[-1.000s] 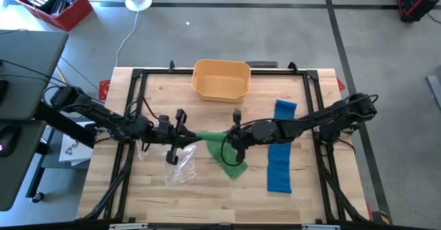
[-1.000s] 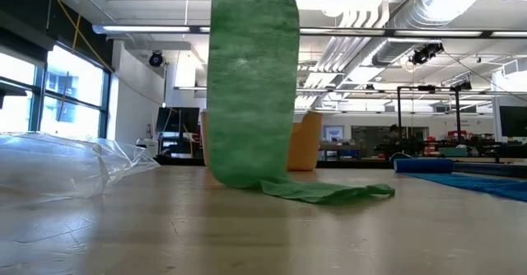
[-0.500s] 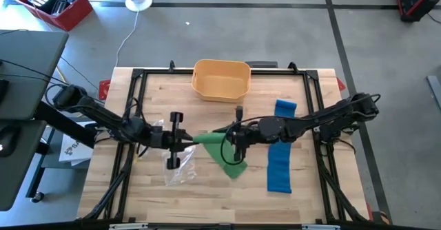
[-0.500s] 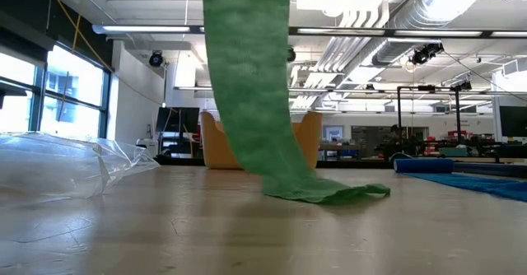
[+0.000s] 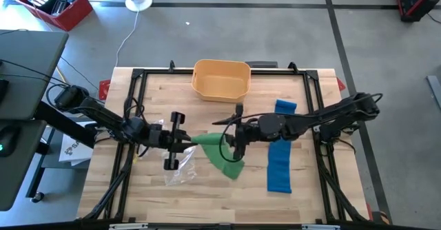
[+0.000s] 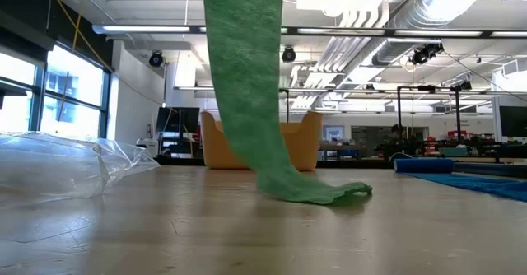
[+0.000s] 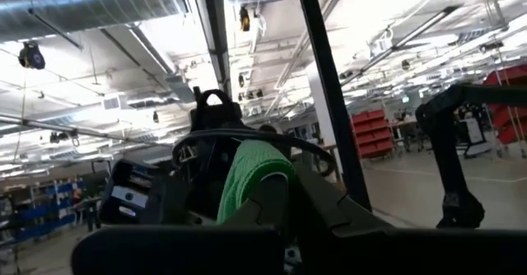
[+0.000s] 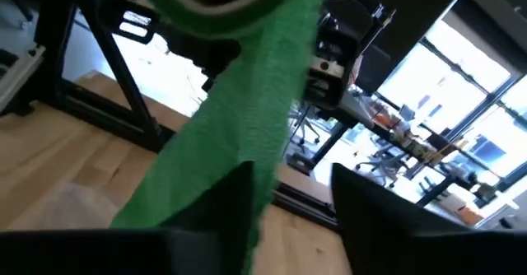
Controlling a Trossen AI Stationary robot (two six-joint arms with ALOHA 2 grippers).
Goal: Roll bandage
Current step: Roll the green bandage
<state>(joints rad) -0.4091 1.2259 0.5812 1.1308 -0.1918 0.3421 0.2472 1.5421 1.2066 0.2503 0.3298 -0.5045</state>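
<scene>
The left gripper, seen from above near the middle of the table, is clamped on the rolled end of the green bandage; in the left wrist view the green roll is seen pinched between that arm's dark fingers. Just beside it, the right gripper is held over the bandage with its fingers parted; in the right wrist view the green strip is seen running down past the two spread fingers rather than being squeezed by them. A second ago this gripper was closed on the strip, and it has since let go. From the roll the bandage hangs down as a band, and in the low view it is seen dropping from above to a loose tail lying on the wood. Compared with a second ago, the band slants more and the tail on the table has been drawn in shorter. A crumpled clear plastic bag lies under the left arm. A blue bandage is spread flat on the table's right side, well apart from the green one. A yellow bin stands at the far edge of the table.
</scene>
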